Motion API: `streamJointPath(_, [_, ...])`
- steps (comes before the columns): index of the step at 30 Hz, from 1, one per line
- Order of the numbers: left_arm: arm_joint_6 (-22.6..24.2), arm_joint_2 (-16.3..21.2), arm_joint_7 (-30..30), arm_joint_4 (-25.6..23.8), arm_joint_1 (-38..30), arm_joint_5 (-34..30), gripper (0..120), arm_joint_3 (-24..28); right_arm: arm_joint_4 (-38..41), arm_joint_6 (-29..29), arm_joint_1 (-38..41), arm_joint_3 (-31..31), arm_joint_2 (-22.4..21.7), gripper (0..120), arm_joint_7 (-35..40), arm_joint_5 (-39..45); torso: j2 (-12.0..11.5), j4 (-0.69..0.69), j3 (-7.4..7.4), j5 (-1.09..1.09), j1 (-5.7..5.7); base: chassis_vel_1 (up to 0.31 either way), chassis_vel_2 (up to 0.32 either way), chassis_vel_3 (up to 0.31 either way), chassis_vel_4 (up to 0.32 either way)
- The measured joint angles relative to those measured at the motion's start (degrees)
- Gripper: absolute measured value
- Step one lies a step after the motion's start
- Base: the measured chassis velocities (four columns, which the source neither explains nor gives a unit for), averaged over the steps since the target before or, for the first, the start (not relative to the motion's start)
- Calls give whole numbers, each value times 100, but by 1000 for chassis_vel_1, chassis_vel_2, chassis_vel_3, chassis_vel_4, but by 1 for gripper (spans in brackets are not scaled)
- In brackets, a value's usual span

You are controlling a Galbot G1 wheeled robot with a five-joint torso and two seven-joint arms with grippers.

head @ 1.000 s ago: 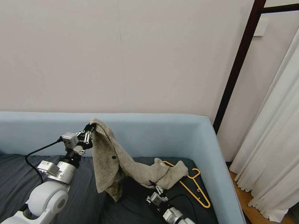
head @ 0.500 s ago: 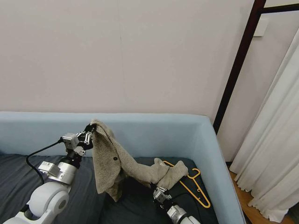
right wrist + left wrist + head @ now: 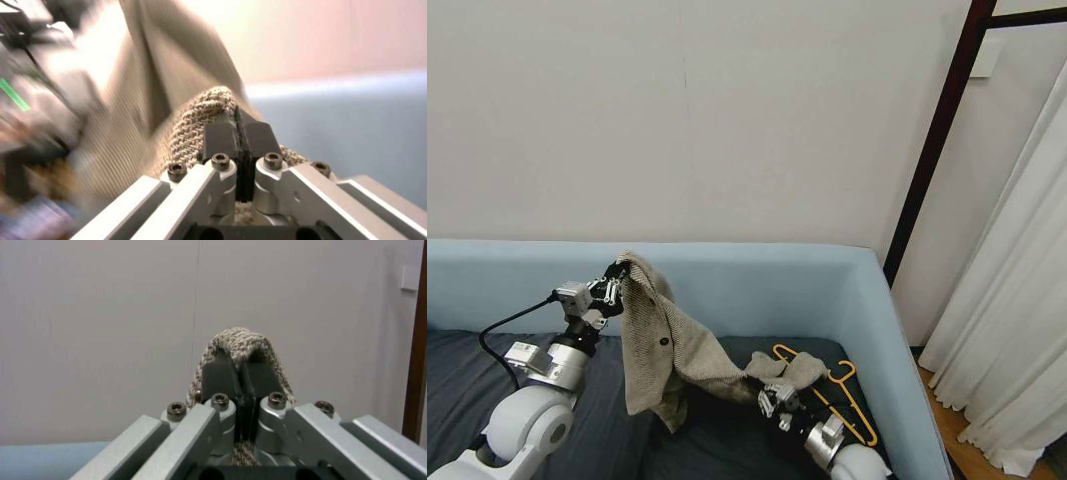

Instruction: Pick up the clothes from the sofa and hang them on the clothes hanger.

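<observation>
Pick-up stage of the hanging task. The left gripper (image 3: 615, 284) is raised above the seat of the sofa (image 3: 847, 290), about level with the top of its backrest. Its fingers are pressed together on a fold of the grey-brown knitted garment (image 3: 659, 345), as the left wrist view confirms. From that hold the garment hangs in a long drape towards the seat, then runs across to the sofa's right-hand end. There the right gripper (image 3: 777, 398), raised well above the seat, is likewise clamped narrow on a bunched end of the knit. Whether the lowest folds rest on the dark seat cushion (image 3: 467, 370) cannot be told. An orange hanger (image 3: 847, 392) lies flat on the seat in the sofa's right corner, partly under the garment's end and lower than the right gripper. A dark rack post (image 3: 930, 165) stands beyond the sofa's right end, against the wall. By judgement, the garment is grasped but not yet carried off. The next move calls for lowering the garment to lay it out on the seat and letting go of the end in the right gripper. Since both grippers are occupied, one would need freeing before the hanger could be taken.
</observation>
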Motion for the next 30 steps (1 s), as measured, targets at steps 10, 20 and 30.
streamJointPath(10, [-89,-14,49,160,419,344,0,7,951,-1571,-37,119,-529,0,515,1005,1,0,-1,-1,0,0,0,0,0])
streamJointPath(20, [-241,-198,211,284,928,950,0,280,-605,-2710,162,-571,238,0,2920,-847,1,0,0,-1,0,0,0,0,0])
streamJointPath(30, [-294,-419,184,571,924,1258,0,368,-1064,-1429,493,-670,567,21,3766,-1438,1,0,0,-1,0,0,0,0,0])
